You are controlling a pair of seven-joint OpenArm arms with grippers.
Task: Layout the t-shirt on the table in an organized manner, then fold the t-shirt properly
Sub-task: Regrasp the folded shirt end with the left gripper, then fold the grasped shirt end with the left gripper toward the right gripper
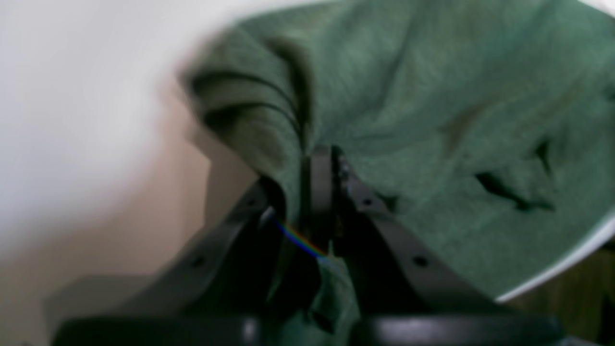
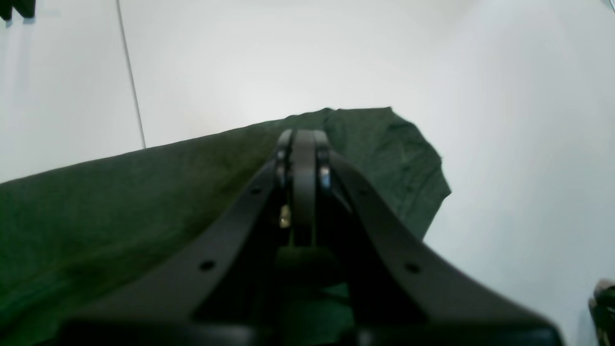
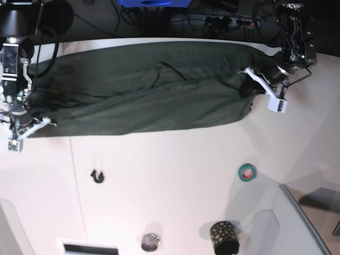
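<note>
The dark green t-shirt [image 3: 143, 90] lies stretched sideways along the far part of the white table [image 3: 175, 175]. My left gripper [image 3: 248, 84] is at the shirt's right end in the base view. In its wrist view the left gripper [image 1: 319, 158] is shut on a bunched fold of the t-shirt [image 1: 432, 96], which is lifted and blurred. My right gripper [image 3: 42, 119] is at the shirt's left corner. In the right wrist view that gripper [image 2: 302, 139] has its fingers pressed together on the edge of the t-shirt [image 2: 96, 202], with bare table [image 2: 288, 57] beyond.
A green tape roll [image 3: 246, 172], a black dotted cup [image 3: 224, 237], a small metal ring [image 3: 151, 241] and a black clip [image 3: 96, 176] sit on the near half. A grey bin corner [image 3: 303, 223] is at the lower right. Cables run behind the far edge.
</note>
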